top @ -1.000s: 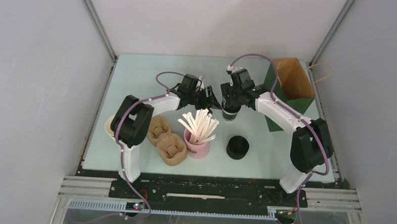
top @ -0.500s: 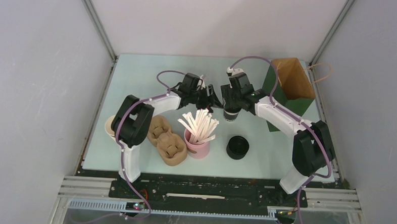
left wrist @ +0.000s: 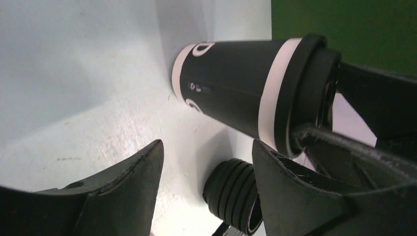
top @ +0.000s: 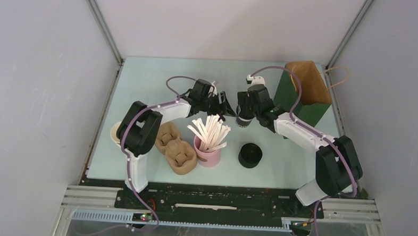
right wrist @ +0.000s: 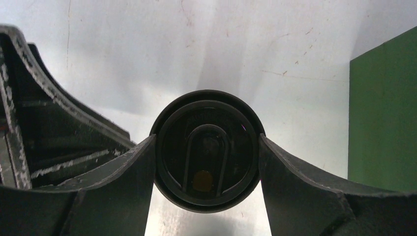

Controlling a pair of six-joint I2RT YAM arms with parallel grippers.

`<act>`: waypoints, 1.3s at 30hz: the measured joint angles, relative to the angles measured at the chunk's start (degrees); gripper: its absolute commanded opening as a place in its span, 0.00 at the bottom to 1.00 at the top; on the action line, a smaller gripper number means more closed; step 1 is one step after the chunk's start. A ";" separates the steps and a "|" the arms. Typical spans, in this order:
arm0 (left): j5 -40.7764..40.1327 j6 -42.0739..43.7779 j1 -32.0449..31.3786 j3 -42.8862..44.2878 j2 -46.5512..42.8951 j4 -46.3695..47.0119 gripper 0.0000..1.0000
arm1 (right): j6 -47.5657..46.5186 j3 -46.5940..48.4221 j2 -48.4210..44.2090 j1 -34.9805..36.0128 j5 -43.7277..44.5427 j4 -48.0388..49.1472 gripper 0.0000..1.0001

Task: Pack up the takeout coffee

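Observation:
The takeout coffee, a small black cup with white bands and a black lid, stands upright at mid-table. My right gripper comes down over it and is shut on the lid. In the right wrist view the round lid sits between both fingers, touching them. My left gripper is open and empty just left of the cup. The left wrist view shows the cup beyond the open gripper. The green paper bag stands open to the right of the cup.
A pink holder of straws and a black stack of lids stand nearer the front. A brown cup carrier lies left of the holder, and a cream cup stack stands behind the left arm. The lid stack also shows in the left wrist view.
My right wrist has shifted a little to the right over the cup and its forearm has swung to the right. The cup and my left gripper have barely moved.

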 measured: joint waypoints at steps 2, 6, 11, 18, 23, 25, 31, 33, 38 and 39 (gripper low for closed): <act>-0.02 0.00 0.02 -1.18 -0.72 0.02 0.72 | 0.07 -0.70 -0.02 0.09 0.59 1.44 0.64; 0.00 -0.13 0.55 -4.04 -3.04 0.61 0.74 | 0.04 -2.60 -0.28 0.92 2.60 4.90 0.64; 1.36 -2.12 1.88 -4.96 -4.57 3.45 0.77 | -0.42 -3.21 -0.04 2.05 4.22 6.58 0.65; 2.38 -6.14 3.43 -6.75 -5.73 9.01 0.74 | -1.99 -3.39 -0.26 1.20 1.20 6.99 0.69; 1.84 -7.72 4.24 -9.70 -7.76 10.51 0.75 | -2.99 -3.78 -1.31 -1.18 -5.35 6.69 0.73; 1.81 -8.09 4.35 -10.03 -7.91 11.15 0.76 | -4.28 -3.76 -1.49 -1.77 -7.72 6.38 0.75; 1.84 -8.96 4.72 -10.12 -7.93 12.41 0.76 | -7.82 -2.54 -1.38 -2.05 -11.82 3.96 0.76; 1.86 -9.01 4.79 -10.12 -7.93 12.41 0.73 | -8.63 -1.49 -0.83 -2.19 -12.44 2.64 0.75; 2.45 -9.46 4.72 -10.12 -7.93 12.50 0.54 | -9.31 -0.39 -0.22 -2.12 -12.33 1.18 0.75; 2.49 -9.62 4.61 -10.12 -7.93 12.61 0.50 | -9.35 -0.26 -0.15 -1.97 -12.04 1.03 0.75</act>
